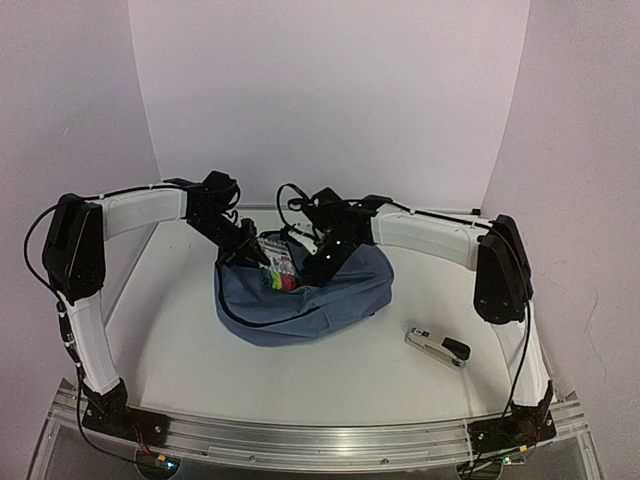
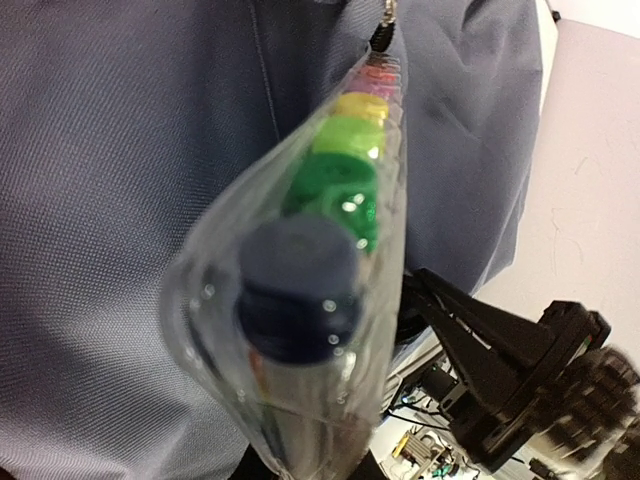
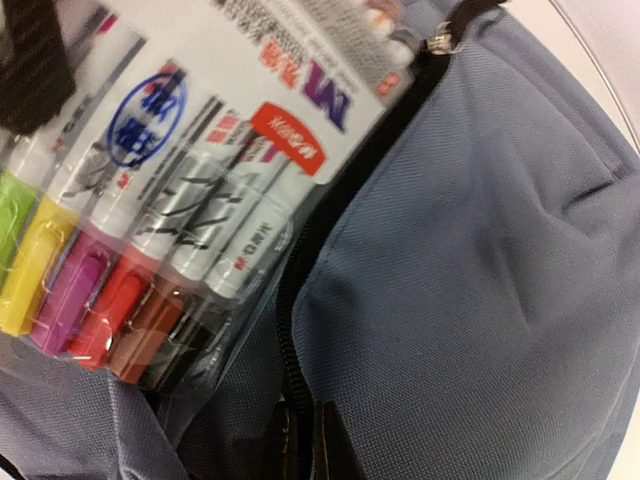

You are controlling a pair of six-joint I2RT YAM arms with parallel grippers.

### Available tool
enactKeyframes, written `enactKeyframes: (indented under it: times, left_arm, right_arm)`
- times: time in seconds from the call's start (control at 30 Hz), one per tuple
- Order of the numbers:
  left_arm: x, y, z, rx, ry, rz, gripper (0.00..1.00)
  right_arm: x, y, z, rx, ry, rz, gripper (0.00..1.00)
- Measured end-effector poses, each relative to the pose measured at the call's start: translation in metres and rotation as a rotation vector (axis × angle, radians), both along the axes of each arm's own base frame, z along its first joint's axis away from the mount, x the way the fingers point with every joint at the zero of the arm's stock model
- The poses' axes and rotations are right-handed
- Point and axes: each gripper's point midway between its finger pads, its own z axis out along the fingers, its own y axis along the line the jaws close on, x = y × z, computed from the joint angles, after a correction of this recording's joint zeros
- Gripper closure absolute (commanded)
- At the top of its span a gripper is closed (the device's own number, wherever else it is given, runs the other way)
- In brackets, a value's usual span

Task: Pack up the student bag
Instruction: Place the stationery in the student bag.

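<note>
Left tool grips markers at bag (stapler apart).

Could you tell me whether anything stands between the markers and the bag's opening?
Nothing visible does. The markers, held by the left claw, hang right at the bag's open zip; the stapler lies well aside.

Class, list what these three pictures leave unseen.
- Top view: whether the left hand and right hand are open or shut; too small, dark.
- Left wrist view: marker labels; the clear plastic pack of coloured markers is blurred, end-on.
- Right wrist view: inside the slate-blue fabric backpack; pack blocks it.
</note>
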Motion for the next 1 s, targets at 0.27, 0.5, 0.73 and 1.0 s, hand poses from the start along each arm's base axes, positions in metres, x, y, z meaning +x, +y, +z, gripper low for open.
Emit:
enactKeyframes:
  times: [0.27,0.5,0.73,1.0]
  left_arm:
    - [-0.003,-0.013,0.012,-0.106,-0.027,-0.05,1.0]
    - [-0.014,-0.016,0.013,-0.172,-0.012,-0.081,1.0]
    - [-0.027,-0.013,0.011,-0.179,0.031,-0.08,1.0]
    - [-0.036,-0.01,0.004,-0.164,0.075,-0.071,1.0]
  right_arm:
    - [0.007,-0.018,0.026,0.171,0.053,-0.121,1.0]
    - [0.003,-0.031,0.034,0.27,0.066,-0.232,0.99]
    - [-0.001,-0.037,0.036,0.279,0.041,-0.227,0.54]
    - [-0.007,-0.023,0.048,0.166,-0.064,-0.038,0.45]
